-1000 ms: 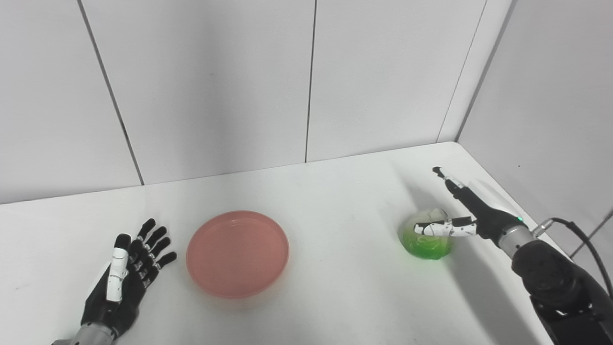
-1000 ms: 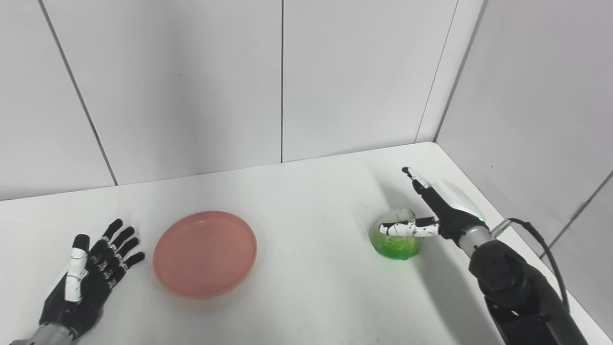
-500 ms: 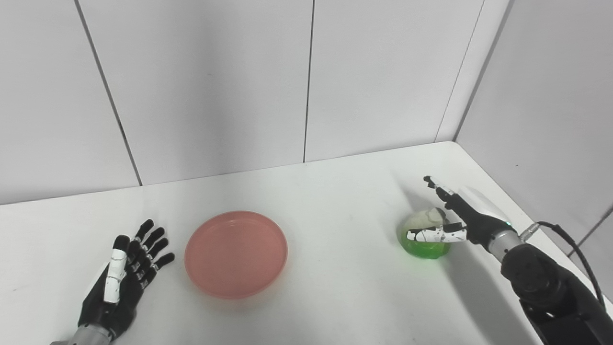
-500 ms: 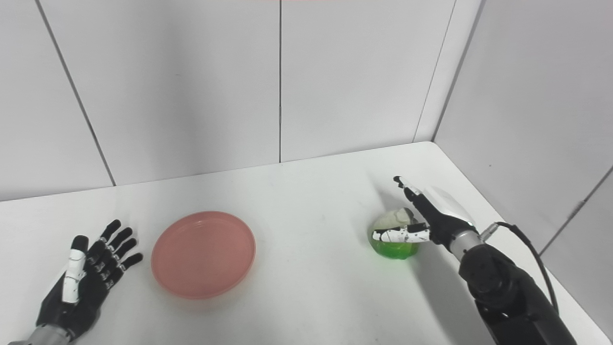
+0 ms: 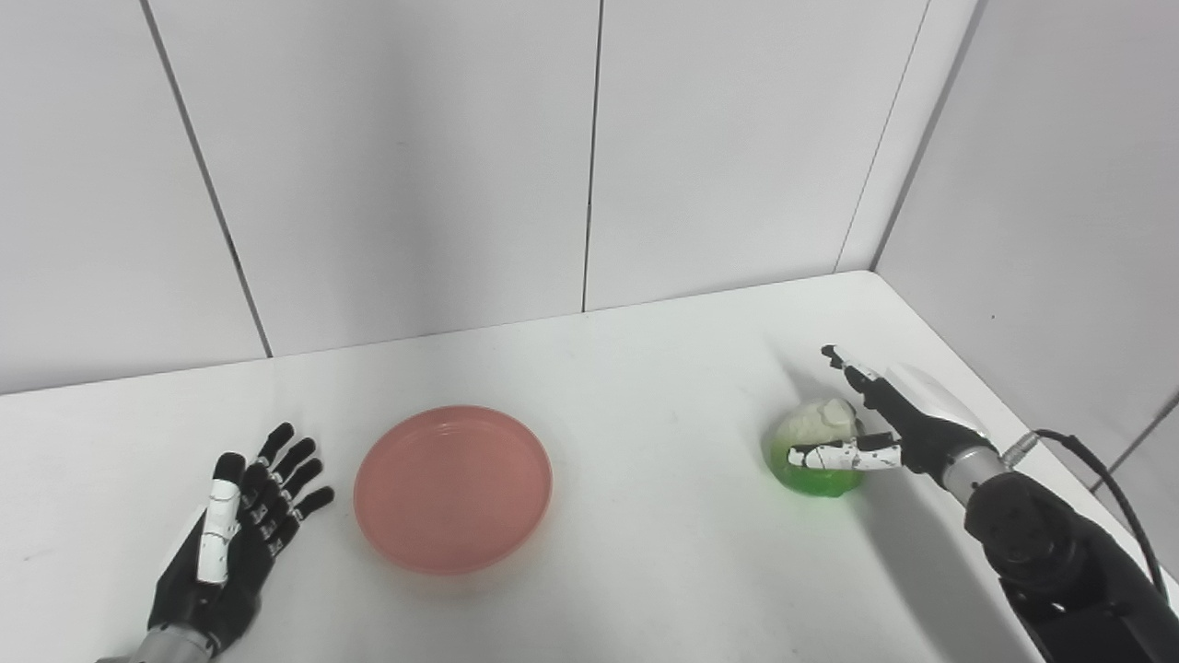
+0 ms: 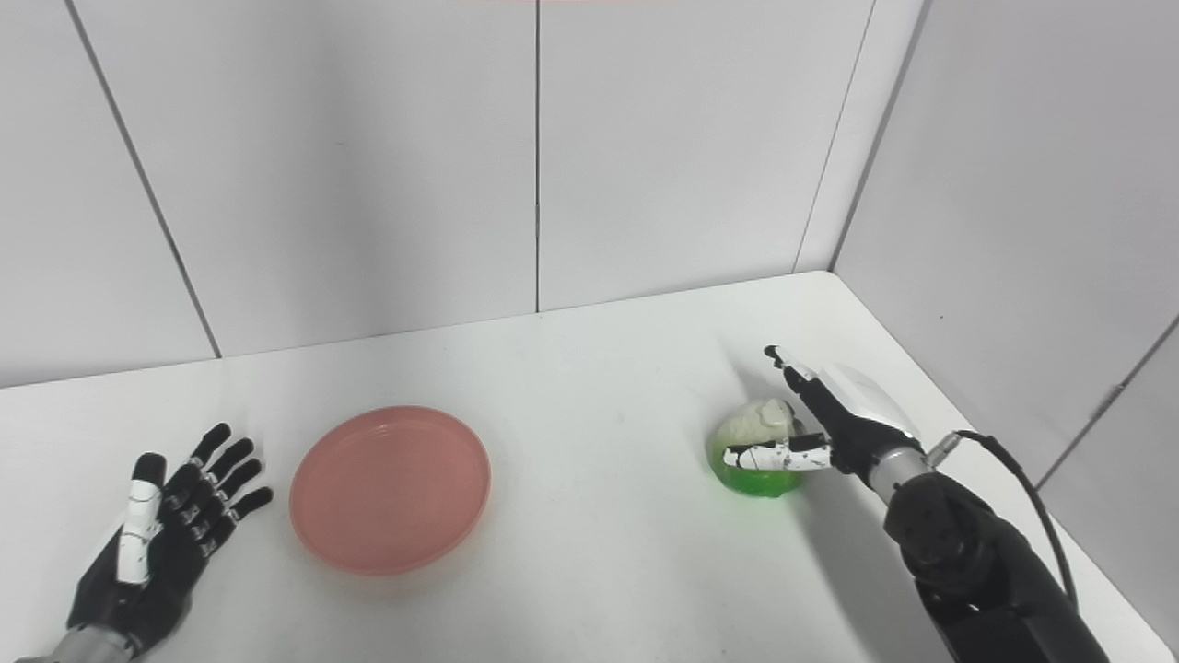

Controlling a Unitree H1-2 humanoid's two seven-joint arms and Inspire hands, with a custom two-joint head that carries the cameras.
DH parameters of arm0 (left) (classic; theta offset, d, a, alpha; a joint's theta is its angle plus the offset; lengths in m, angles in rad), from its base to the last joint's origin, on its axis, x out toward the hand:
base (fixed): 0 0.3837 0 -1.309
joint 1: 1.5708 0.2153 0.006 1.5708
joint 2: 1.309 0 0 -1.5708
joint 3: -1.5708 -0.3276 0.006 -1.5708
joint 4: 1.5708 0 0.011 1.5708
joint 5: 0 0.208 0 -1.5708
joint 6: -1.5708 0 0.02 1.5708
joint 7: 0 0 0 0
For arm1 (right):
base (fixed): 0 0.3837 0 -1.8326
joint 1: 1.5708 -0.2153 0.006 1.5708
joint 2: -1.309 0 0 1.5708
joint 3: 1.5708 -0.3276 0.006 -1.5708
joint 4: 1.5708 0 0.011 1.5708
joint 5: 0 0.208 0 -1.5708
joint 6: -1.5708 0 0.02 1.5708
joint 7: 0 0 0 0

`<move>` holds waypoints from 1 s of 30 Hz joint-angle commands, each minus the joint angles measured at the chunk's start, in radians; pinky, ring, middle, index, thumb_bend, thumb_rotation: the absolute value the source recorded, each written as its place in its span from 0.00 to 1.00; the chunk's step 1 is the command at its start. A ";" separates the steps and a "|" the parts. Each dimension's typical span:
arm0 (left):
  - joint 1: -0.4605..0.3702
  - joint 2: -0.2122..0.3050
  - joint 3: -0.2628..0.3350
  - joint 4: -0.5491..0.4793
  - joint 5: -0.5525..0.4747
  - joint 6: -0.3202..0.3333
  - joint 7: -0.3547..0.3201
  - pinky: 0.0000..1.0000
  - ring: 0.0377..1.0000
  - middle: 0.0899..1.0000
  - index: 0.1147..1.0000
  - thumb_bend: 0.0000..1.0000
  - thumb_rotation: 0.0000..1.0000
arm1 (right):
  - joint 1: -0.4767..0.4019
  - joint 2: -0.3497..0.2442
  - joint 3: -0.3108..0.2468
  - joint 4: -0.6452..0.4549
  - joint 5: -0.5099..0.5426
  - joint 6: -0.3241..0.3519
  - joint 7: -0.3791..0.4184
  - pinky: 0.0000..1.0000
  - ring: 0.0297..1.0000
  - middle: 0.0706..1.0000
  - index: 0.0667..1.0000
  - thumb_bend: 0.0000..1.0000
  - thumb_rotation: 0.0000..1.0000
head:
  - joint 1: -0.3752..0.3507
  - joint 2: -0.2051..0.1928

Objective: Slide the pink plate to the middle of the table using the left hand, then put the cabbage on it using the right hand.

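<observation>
White table (image 5: 645, 387), pink plate (image 5: 453, 488) left of centre, cabbage (image 5: 815, 447) right

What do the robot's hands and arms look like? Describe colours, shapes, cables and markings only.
The left hand is black with a white strip along the thumb and a silver wrist ring. The right hand is black with a white back panel and a white, black-speckled thumb; a small green light sits at its silver wrist. Its forearm is bulky and black, with a black cable looping from the wrist.

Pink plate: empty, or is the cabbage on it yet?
Empty. The pink plate shows only bare pink surface; the cabbage sits on the table far right, at the open right hand.
</observation>
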 commanded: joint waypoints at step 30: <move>0.020 0.022 0.000 0.019 0.005 0.029 -0.003 0.98 0.96 0.96 0.96 0.87 0.95 | -0.086 0.082 -0.043 0.206 0.111 -0.265 -0.242 0.49 0.49 0.47 0.51 0.66 0.03 | -0.004 0.011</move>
